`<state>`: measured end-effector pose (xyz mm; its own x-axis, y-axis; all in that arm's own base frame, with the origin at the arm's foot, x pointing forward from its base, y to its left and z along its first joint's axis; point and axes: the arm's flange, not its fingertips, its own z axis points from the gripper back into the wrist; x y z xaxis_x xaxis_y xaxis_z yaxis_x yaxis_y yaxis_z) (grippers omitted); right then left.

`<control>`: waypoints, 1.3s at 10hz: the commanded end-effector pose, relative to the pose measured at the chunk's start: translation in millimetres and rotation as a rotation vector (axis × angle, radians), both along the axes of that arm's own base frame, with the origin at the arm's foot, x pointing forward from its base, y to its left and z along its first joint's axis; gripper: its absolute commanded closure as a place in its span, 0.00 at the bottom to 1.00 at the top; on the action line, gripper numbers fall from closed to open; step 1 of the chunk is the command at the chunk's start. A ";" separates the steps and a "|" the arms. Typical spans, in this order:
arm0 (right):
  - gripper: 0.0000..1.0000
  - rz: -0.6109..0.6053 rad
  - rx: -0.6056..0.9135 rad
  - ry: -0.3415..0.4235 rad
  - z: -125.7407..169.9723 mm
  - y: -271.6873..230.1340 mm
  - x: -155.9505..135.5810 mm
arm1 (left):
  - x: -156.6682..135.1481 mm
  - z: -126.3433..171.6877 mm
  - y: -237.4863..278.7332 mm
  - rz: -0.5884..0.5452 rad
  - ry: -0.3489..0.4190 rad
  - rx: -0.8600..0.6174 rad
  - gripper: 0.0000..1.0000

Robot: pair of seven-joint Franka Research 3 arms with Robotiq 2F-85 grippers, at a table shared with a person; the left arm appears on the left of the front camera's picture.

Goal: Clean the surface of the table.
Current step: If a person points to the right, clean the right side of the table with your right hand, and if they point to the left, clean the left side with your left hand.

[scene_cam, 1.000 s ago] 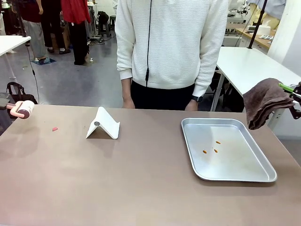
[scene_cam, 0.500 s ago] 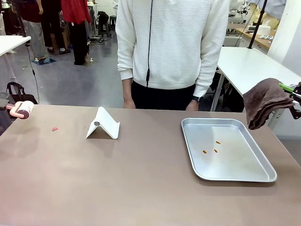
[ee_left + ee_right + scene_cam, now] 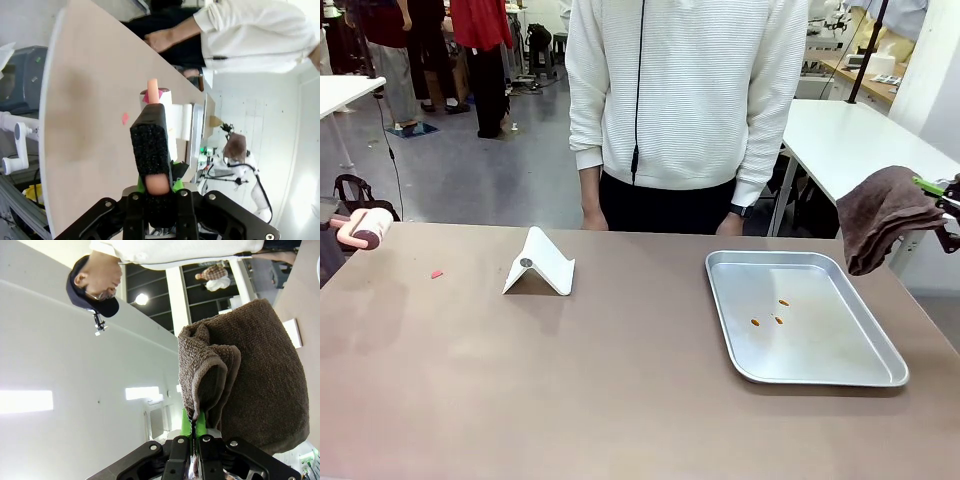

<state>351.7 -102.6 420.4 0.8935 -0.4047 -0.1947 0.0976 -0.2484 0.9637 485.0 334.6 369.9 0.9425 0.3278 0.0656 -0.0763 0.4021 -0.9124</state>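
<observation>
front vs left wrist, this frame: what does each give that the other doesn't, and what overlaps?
Front view: the inside of the silver tray with three orange bits in it, and the white folded stand face on.
Left wrist view: the left gripper up close, shut on the handle of the pink roller.
Both: the table, the small pink scrap on it, the roller, the person's white sleeve, and, small and far off in the wrist view, what looks like the brown towel in the right gripper.
</observation>
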 end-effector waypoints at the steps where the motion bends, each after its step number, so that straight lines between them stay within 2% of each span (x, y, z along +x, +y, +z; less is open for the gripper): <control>1: 1.00 0.006 0.007 -0.019 2.3 -0.9 -1.5 | -28.0 13.9 -16.5 -0.064 -0.078 0.043 0.79; 2: 1.00 0.006 0.007 -0.019 2.3 -0.9 -1.5 | -30.6 13.4 -22.4 -0.067 -0.102 0.083 0.79; 3: 1.00 0.006 0.007 -0.019 2.3 -0.9 -1.5 | -27.8 11.2 -27.6 -0.041 -0.089 0.105 0.79; 4: 1.00 0.006 0.007 -0.019 2.3 -0.9 -1.5 | -23.2 9.2 -33.1 0.017 -0.097 0.139 0.79; 5: 1.00 0.006 0.007 -0.019 2.3 -0.9 -1.5 | -22.7 8.3 -39.9 -0.015 -0.079 0.172 0.79; 6: 1.00 0.006 0.007 -0.019 2.3 -0.9 -1.5 | -21.6 6.2 -47.8 0.008 -0.112 0.226 0.79; 8: 1.00 0.006 0.007 -0.019 2.3 -0.9 -1.5 | -20.5 -5.1 -62.0 0.005 -0.131 0.318 0.79; 11: 1.00 0.006 0.007 -0.019 2.3 -0.9 -1.5 | -16.3 -14.6 -75.2 -0.027 -0.097 0.374 0.79; 13: 1.00 0.006 0.007 -0.019 2.3 -0.9 -1.5 | -8.1 -26.2 -86.5 0.001 -0.044 0.434 0.79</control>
<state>351.7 -102.6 420.4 0.8934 -0.4048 -0.1947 0.0974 -0.2484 0.9638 480.0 258.9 346.5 0.9349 0.2512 0.2508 -0.0063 0.7182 -0.6958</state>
